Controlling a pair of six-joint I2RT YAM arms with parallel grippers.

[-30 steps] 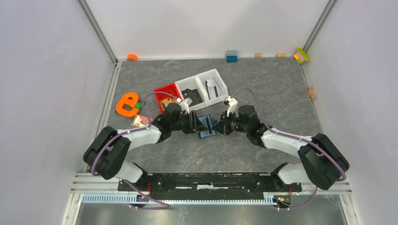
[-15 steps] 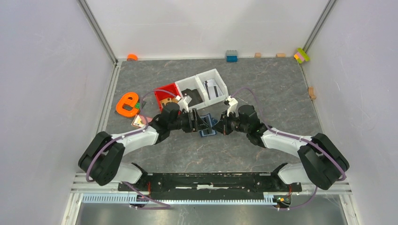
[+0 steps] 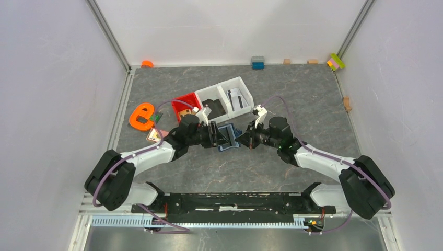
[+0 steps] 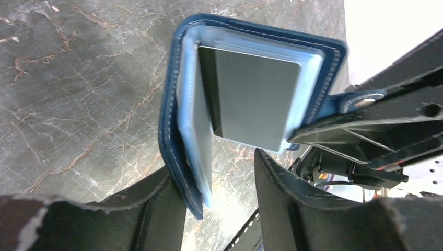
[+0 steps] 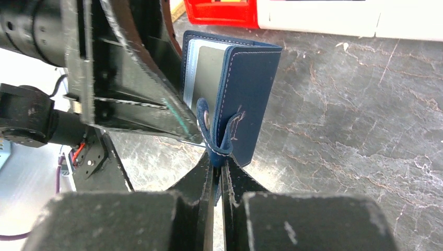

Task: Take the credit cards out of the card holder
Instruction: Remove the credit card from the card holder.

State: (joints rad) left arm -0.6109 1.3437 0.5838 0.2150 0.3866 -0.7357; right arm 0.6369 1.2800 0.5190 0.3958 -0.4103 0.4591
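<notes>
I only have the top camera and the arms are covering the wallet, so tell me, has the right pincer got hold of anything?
Observer: Yes. The right pincer is shut on the card holder's strap tab.
Operator: And the left one?
Observer: The left pincer is open. One cover stands between its fingers, against one and clear of the other.
Operator: Any card out yet?
Observer: No. A grey card sits in a clear sleeve of the half-open holder.
</notes>
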